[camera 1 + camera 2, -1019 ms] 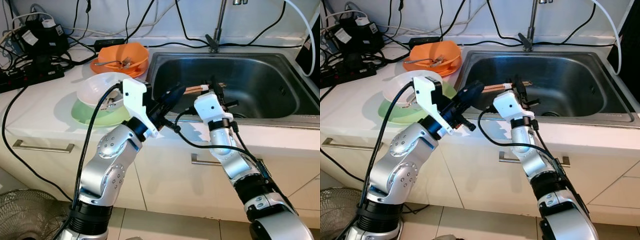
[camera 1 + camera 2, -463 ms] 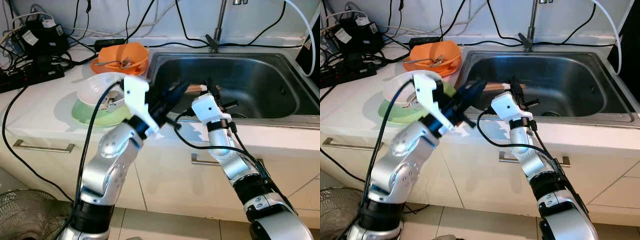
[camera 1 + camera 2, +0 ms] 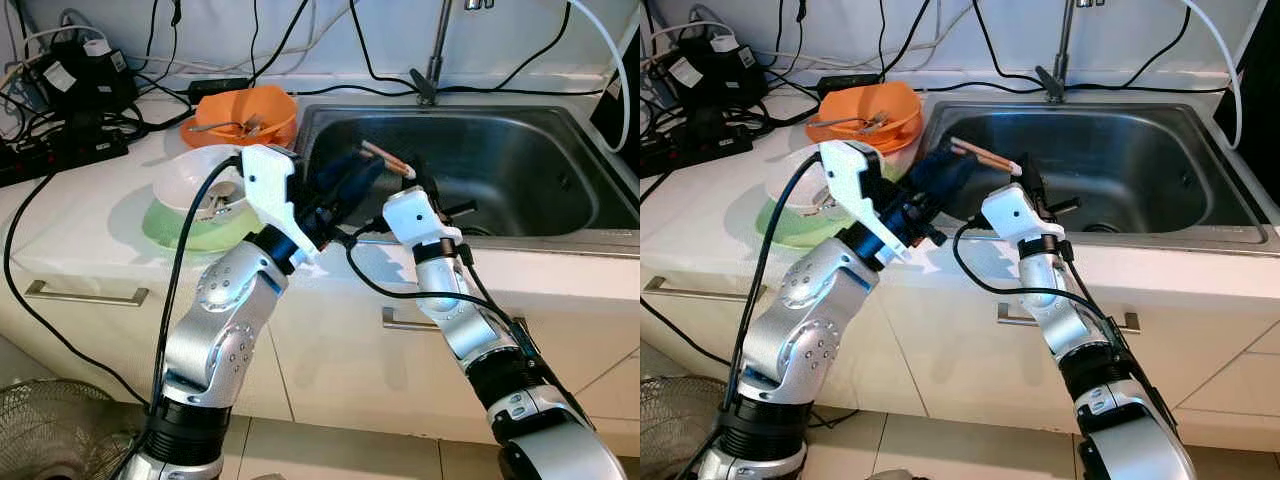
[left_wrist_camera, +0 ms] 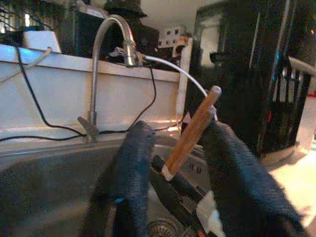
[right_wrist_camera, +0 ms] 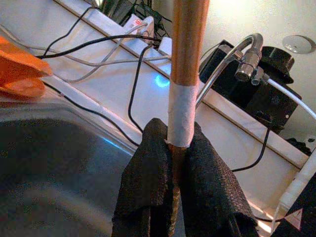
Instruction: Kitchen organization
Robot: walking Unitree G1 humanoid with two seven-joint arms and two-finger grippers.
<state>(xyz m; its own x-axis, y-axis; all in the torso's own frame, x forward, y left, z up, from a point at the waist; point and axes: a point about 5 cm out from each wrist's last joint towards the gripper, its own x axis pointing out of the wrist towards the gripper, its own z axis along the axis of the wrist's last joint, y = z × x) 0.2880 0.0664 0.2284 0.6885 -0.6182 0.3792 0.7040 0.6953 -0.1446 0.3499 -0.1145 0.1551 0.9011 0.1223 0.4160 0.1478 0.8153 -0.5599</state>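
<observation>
Over the near left part of the steel sink [image 3: 520, 150], the two grippers meet on one object: a pair of wooden chopsticks [image 3: 385, 159] with a pale band near one end. The right gripper [image 5: 170, 148] is clamped on the chopsticks just below that band, as the right wrist view shows, with the wood rising straight up from between its black fingers [image 5: 143, 192]. The left gripper [image 4: 175, 148] stands spread on either side of the same sticks; in the left wrist view the wood passes slantwise through the gap and appears to lean against one finger, but a firm grip is not evident.

On the white counter [image 3: 70, 215] beside the sink stand an orange bowl [image 3: 245, 115] holding cutlery and a white bowl [image 3: 205, 180] stacked on a green plate [image 3: 165, 228]. Cables and a power strip [image 3: 60, 150] lie along the wall.

The chopsticks are judged light, stiff and slender, with a smooth surface that may slip or pivot between fabric-covered pads, and the pair may splay apart if pinched off-centre. A hold near the middle of their length, across both sticks together, would likely limit swinging; a hold at the very tip invites rotation.
</observation>
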